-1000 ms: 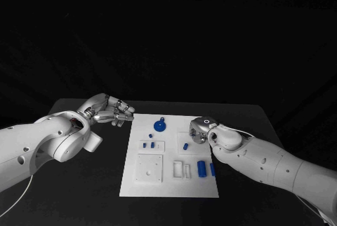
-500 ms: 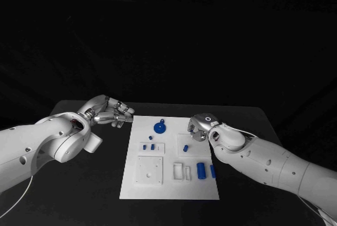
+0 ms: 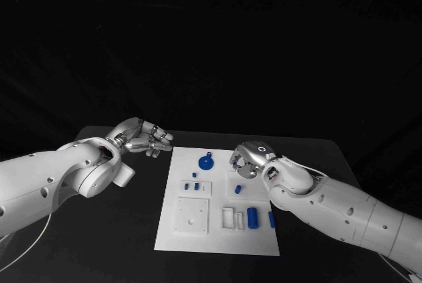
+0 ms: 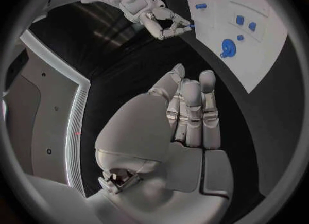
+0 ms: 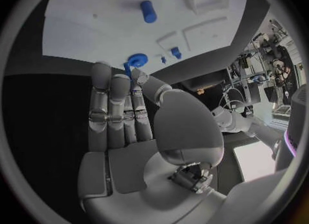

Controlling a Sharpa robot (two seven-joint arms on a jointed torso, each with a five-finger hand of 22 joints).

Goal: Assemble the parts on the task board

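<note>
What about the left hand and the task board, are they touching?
Apart. The left wrist view shows bare black table between the left hand and the task board.

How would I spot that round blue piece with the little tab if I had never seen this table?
Find the white task board in the middle of the black table. At its far end, between the two hands, lies the round blue part, a flat disc with a small tab on its far side. The other blue parts are all smaller pegs or straight cylinders; none is a disc.
</note>
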